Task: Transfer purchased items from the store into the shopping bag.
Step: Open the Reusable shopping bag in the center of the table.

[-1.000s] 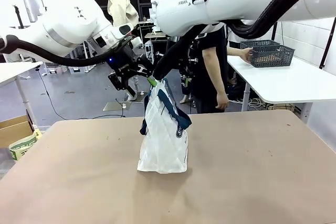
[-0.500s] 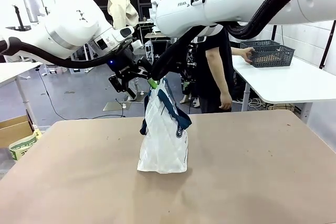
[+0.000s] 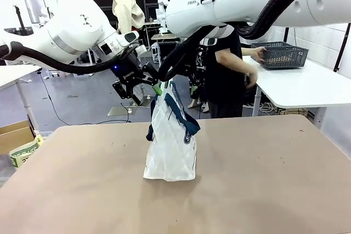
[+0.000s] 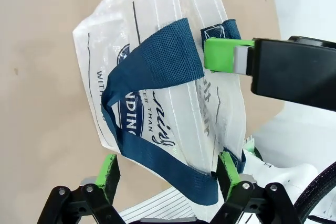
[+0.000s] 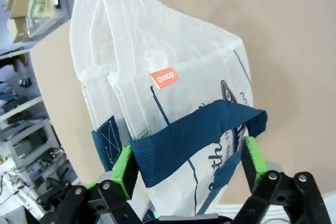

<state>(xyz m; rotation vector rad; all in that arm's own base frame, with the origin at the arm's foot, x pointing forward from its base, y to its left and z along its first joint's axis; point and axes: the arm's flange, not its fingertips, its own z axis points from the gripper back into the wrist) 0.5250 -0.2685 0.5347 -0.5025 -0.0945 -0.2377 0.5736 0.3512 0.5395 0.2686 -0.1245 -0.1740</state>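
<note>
While the shopping bag (image 3: pixel 171 141) stands upright at the middle of the table (image 3: pixel 274 179), translucent white plastic, navy straps (image 4: pixel 157 64), navy oval logo, left gripper (image 4: pixel 168 160) and right gripper (image 5: pixel 188 149) above the table's middle, both jaws spread wide astride the straps.

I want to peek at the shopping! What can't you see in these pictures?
- Inside the shopping bag: front view, its cloudy walls hide any contents.
- Inside the basket: front view, too far and small.
- The person's lower hand: front view, blurred.
- The bag's lettering: left wrist view, blue strap covers part.
</note>
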